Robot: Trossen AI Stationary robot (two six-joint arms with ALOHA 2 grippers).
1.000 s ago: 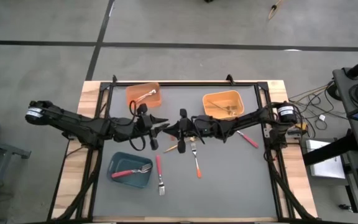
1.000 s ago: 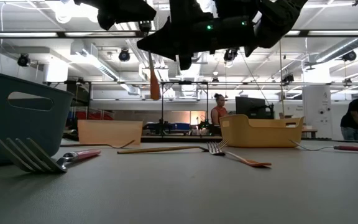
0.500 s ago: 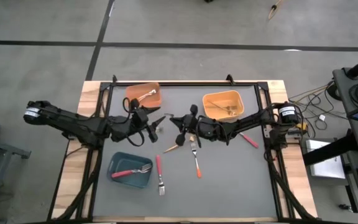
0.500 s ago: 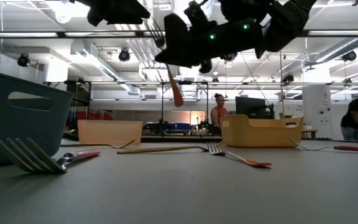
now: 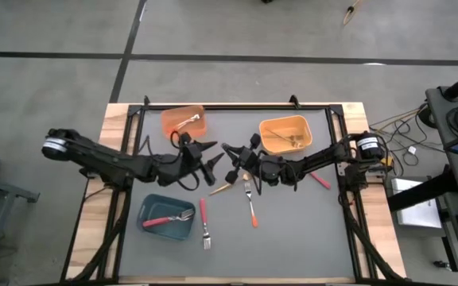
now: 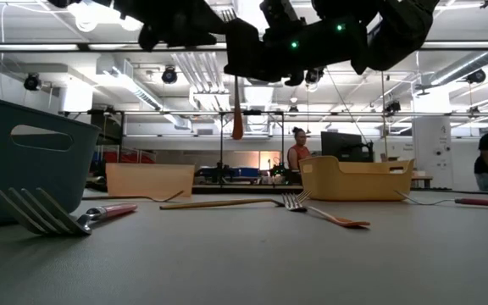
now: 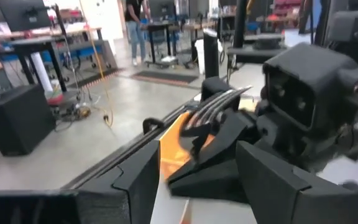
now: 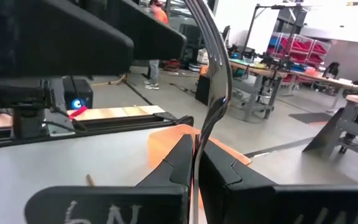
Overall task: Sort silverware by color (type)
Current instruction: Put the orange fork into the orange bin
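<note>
My right gripper (image 5: 234, 155) hovers over the middle of the mat, shut on an orange-handled fork (image 6: 237, 114) that hangs well above the table. My left gripper (image 5: 211, 157) is open right beside it, its fingers (image 7: 138, 177) apart on either side of the right gripper's tip and touching nothing. On the mat lie a red-handled fork (image 5: 204, 221), an orange-handled fork (image 5: 250, 205), a gold fork (image 5: 221, 188) and another red-handled fork (image 5: 318, 179). My right gripper pinches the fork's metal stem (image 8: 199, 134) between its two fingers, just below the tines (image 7: 219, 101). The fingers come in about level from the table's right and lie across the fork. It stands upright, tines up, orange handle (image 6: 237, 127) hanging below, clear of the table.
An orange bin (image 5: 184, 121) at the far left holds a fork. The yellow-orange bin (image 5: 285, 133) at the far right holds gold forks. A teal bin (image 5: 167, 217) at the near left holds a red-handled fork. People stand in the room beyond.
My left gripper has opened and let go of the orange-handled fork, which stays in my shut right gripper. The fork has shifted a little toward the table's right, swung, and now hangs upright.
</note>
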